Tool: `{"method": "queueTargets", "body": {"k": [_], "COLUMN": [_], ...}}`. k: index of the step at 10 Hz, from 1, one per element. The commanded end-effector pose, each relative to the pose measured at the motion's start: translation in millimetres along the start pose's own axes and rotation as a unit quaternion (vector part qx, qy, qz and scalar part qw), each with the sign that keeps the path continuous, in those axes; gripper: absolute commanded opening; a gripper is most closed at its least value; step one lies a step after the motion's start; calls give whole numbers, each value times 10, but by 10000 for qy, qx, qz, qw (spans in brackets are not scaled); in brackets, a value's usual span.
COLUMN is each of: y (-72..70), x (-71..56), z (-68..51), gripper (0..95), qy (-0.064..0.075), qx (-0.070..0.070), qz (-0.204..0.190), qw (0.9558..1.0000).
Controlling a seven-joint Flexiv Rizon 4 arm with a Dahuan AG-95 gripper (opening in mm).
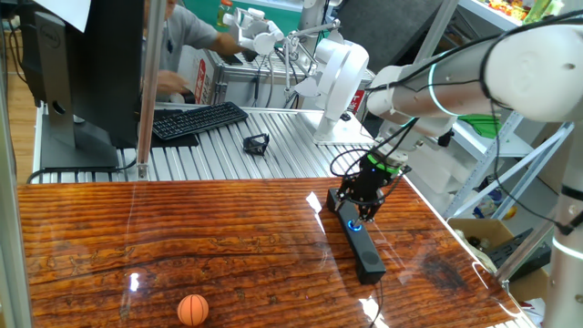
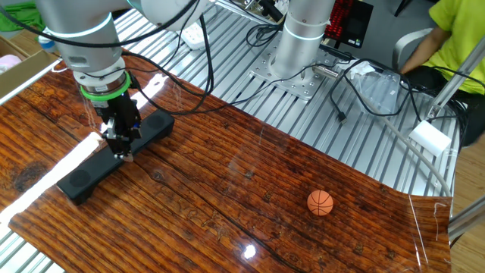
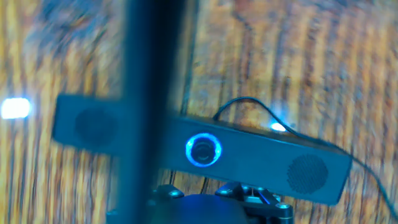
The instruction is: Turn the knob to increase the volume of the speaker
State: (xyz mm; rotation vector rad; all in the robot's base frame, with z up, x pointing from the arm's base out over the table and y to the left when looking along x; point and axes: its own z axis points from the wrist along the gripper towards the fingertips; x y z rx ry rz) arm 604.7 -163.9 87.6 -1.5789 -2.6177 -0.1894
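The speaker (image 1: 358,239) is a long black bar lying on the wooden tabletop, with a cable running from its back. It also appears in the other fixed view (image 2: 95,171) and stretches across the hand view (image 3: 298,168). Its knob (image 3: 203,150) is a small round control ringed in blue light, at the middle of the bar; the blue glow (image 1: 355,226) shows on the bar's top. My gripper (image 1: 366,217) (image 2: 121,154) hangs just over the bar's middle. In the hand view its fingertips (image 3: 202,194) stand apart, short of the knob, with nothing between them.
A small orange basketball (image 1: 192,310) (image 2: 320,202) lies on the wood, well away from the bar. Behind the wood, on the slatted metal table, are a black keyboard (image 1: 196,119), a small black clip-like object (image 1: 256,143) and a white robot base (image 1: 337,82). A blurred dark cable (image 3: 149,93) crosses the hand view.
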Motion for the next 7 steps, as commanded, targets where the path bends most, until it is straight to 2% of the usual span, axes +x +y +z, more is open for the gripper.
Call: {"method": "queueTargets", "body": {"k": [1, 4, 6, 7], "y": [10, 37, 42, 46], "x": [19, 17, 19, 20], "z": [-18, -20, -16, -12], "gripper": [570, 570, 570, 380], "qy": [-102, -142, -131, -142], "qx": [98, 143, 156, 186], "qz": [-885, -1488, -1645, -1807], "qw": [9960, 9887, 9862, 9833]}}
